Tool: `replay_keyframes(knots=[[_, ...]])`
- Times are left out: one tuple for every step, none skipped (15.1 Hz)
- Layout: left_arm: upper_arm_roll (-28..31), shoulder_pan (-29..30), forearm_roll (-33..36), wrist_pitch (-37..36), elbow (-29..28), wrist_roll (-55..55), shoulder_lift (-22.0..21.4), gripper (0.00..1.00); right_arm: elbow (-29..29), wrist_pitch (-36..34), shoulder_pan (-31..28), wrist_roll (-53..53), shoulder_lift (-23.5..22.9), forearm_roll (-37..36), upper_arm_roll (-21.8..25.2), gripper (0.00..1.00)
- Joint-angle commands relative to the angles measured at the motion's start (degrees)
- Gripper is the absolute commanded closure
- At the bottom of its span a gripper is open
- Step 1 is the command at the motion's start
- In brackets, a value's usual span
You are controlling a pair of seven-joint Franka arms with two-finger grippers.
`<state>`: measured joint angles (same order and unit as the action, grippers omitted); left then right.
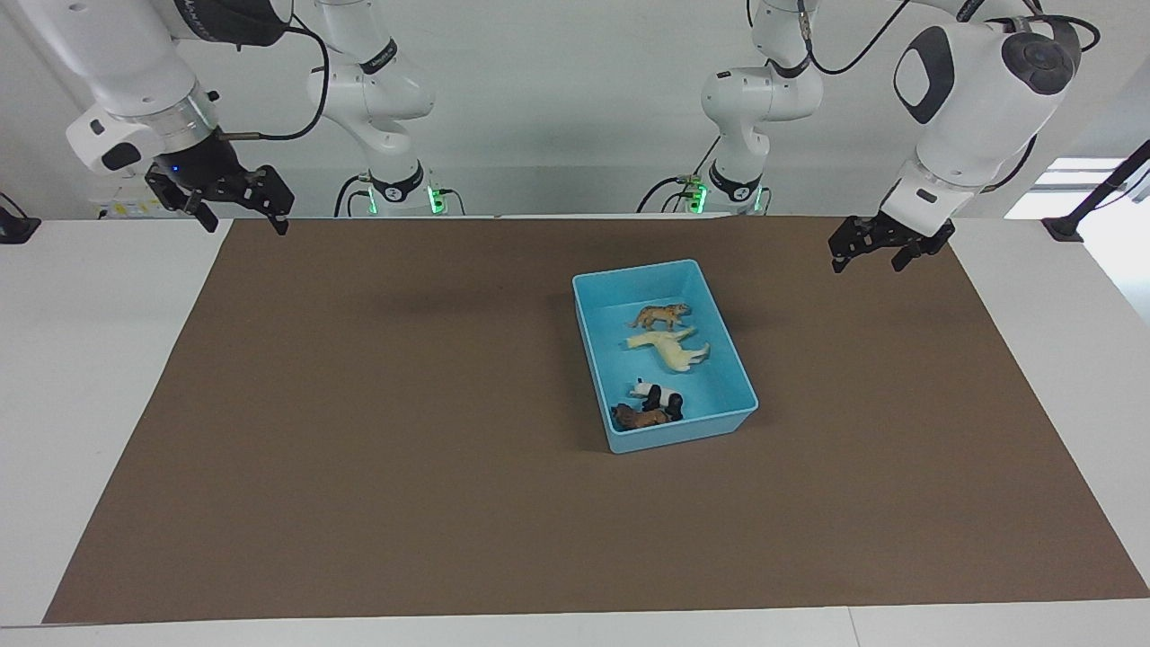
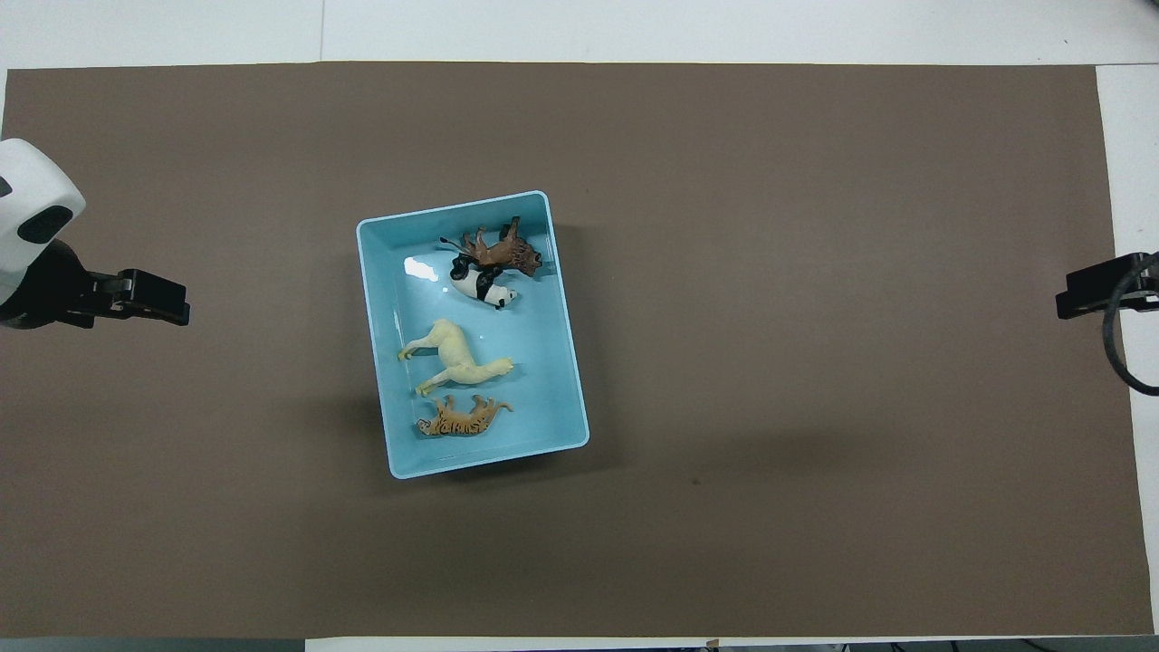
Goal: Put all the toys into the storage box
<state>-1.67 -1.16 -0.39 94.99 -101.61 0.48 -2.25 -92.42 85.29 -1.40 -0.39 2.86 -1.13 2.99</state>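
Observation:
The light-blue storage box (image 1: 629,270) (image 2: 453,209) stands on the brown mat, a little toward the left arm's end. All the toys lie inside it. The orange tiger (image 1: 660,315) (image 2: 462,419) is nearest the robots, then the cream-white horse (image 1: 672,349) (image 2: 457,359). The panda (image 1: 658,395) (image 2: 481,286) and the dark brown animal (image 1: 640,417) (image 2: 496,251) touch at the box's farthest end. My left gripper (image 1: 869,263) (image 2: 177,310) hangs open and empty over the mat's edge at its own end. My right gripper (image 1: 245,222) (image 2: 1068,303) hangs open and empty over the mat's edge at its end.
The brown mat (image 1: 359,431) (image 2: 815,362) covers most of the white table (image 1: 90,359). Nothing else lies on it around the box.

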Motion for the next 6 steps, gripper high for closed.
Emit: replay_keyframes(knots=[[0.3, 0.1, -0.5, 0.1, -0.6, 0.2, -1.0, 0.0, -1.5, 1.5, -1.3, -1.4, 1.1, 0.3, -0.7, 0.0], [0.3, 0.1, -0.5, 0.1, -0.6, 0.2, -1.0, 0.0, -1.4, 1.5, -1.3, -1.3, 1.1, 0.3, -0.7, 0.0], [0.3, 0.1, -0.5, 0.1, -0.6, 0.2, -1.0, 0.0, -1.4, 1.5, -1.3, -1.1, 1.1, 0.3, -0.7, 0.0], [0.3, 0.1, -0.5, 0.1, -0.6, 0.2, -1.0, 0.0, -1.4, 1.5, -1.3, -1.1, 1.1, 0.3, -0.7, 0.0], [0.3, 0.1, -0.5, 0.1, -0.6, 0.2, -1.1, 0.0, -1.4, 1.5, -1.3, -1.1, 1.1, 0.3, -0.7, 0.0], [0.3, 0.1, -0.5, 0.1, -0.6, 0.2, -1.0, 0.0, -1.4, 1.5, -1.3, -1.1, 1.0, 0.3, -0.7, 0.0]])
